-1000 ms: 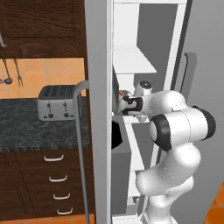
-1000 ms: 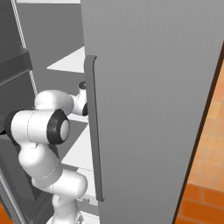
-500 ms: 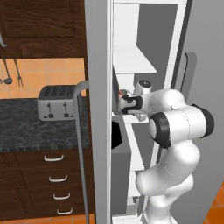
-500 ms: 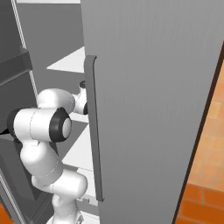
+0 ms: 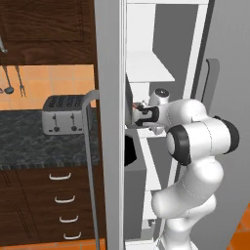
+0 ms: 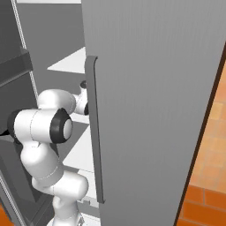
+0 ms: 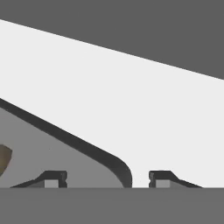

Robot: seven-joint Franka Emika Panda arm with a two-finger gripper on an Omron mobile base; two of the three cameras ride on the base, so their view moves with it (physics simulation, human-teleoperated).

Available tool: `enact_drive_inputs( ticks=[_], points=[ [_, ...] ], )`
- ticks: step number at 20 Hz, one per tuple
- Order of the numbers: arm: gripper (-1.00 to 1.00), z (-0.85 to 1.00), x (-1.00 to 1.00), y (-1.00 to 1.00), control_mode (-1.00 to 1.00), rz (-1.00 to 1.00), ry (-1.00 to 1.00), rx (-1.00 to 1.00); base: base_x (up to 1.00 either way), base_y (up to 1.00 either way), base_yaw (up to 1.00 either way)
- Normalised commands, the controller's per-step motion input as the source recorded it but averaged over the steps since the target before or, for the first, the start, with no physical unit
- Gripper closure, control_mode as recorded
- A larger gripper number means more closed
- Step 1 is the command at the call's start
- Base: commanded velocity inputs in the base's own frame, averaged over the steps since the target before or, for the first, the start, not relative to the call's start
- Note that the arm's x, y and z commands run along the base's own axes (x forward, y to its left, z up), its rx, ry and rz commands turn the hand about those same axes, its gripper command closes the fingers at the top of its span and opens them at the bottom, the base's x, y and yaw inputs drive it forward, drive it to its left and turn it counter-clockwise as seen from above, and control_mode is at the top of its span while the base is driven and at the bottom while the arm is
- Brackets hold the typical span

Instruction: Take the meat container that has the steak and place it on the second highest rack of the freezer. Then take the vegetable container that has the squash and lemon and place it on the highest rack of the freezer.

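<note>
From the left base view, the arm reaches into the open freezer (image 5: 161,58), gripper (image 5: 138,113) just above a white shelf (image 5: 146,68); a toaster (image 5: 62,115) sits on the counter (image 5: 44,141). Over on the right base view, the freezer door (image 6: 154,97) hides the hand. Down the hand view, the fingertips (image 7: 56,178) stand apart, released, straddling a container (image 7: 65,144)'s dark rounded corner on the white shelf (image 7: 131,96); a brownish lump (image 7: 3,158) sits inside.

We see the gripper (image 7: 103,179) with fingertips (image 7: 54,179) spread apart, a grey container's dark rounded rim (image 7: 114,162) between them, on a white shelf (image 7: 131,96).
</note>
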Motion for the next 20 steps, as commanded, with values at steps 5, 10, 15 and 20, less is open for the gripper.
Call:
enact_drive_inputs(
  ticks=[5,10,15,20],
  points=[
    [-1.0,0.02,-0.23,0.0,-1.0,0.0,-0.1,0.0,0.0,0.0,0.0],
    [-1.0,0.13,-0.35,0.0,-1.0,0.0,-0.22,0.0,0.0,0.0,0.0],
    [-1.0,0.58,-0.1,0.0,-1.0,0.0,-0.11,0.0,0.0,0.0,0.0],
    [-1.0,0.63,-0.24,-0.02,-1.0,0.0,0.01,0.0,0.0,0.0,0.0]
  ],
)
